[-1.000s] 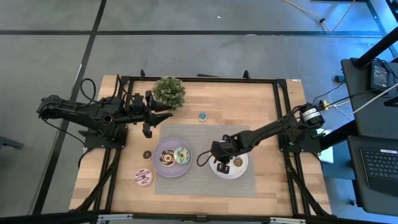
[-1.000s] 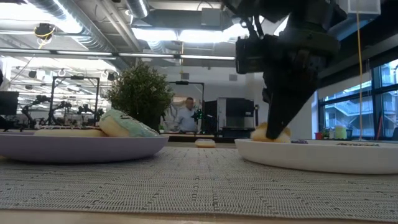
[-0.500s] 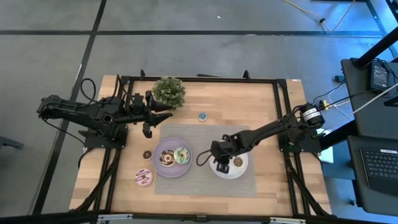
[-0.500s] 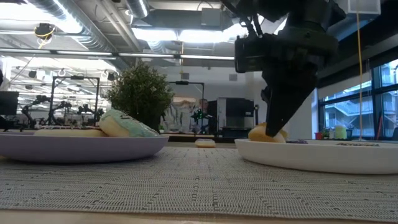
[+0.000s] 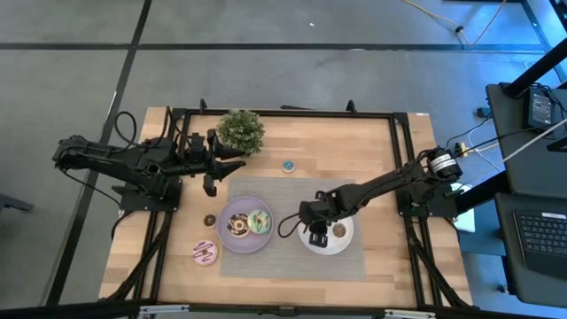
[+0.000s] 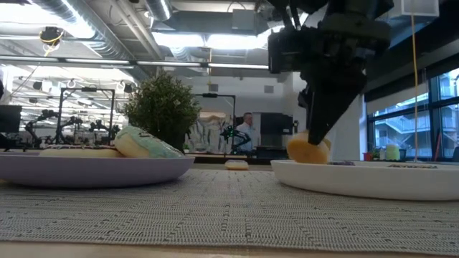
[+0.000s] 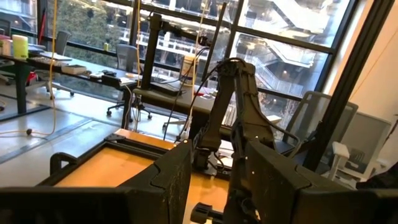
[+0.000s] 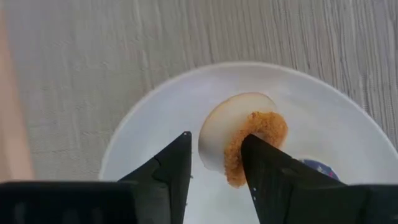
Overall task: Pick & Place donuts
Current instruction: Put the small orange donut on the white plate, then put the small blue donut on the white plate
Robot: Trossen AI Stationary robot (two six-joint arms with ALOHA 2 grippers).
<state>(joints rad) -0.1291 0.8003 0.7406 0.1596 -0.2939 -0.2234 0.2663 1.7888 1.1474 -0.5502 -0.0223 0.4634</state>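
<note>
One orange donut (image 8: 252, 140), newly released. It stands tipped on edge on the white plate (image 8: 155, 134), pale underside showing, just past the fingertips of the right gripper (image 8: 216, 138). Jaws: parted to a middling gap, closed on nothing. Whether one finger still brushes the icing cannot be told.

Change from a second ago: the jaws were then pinched on this donut, low against the plate. Half a second ago they had parted. Now, in the low view, the gripper sits a little higher and the donut leans more upright. Nothing else on the table has shifted.

Meaning for the task, as a judgement: this placement is done or nearly so. The donut may topple flat once the fingers clear it. The arm looks free to go for the next piece.

Two further small donuts share the white plate: a brown one (image 5: 338, 231) and a purple one (image 8: 317, 167).

Two donuts lie on the lilac plate (image 5: 232, 239), left of the white one: chocolate-white (image 5: 238, 225) and green (image 5: 259, 221).

Three donuts remain loose on the table:
- pink (image 5: 205, 253), near left corner
- small brown (image 5: 210, 220), left of the lilac plate
- blue (image 5: 288, 166), far side, beyond the mat (image 5: 275, 190)

One left gripper (image 5: 213, 170), idle beside the plant (image 5: 240, 130) at far left, fingers apart and empty.
</note>
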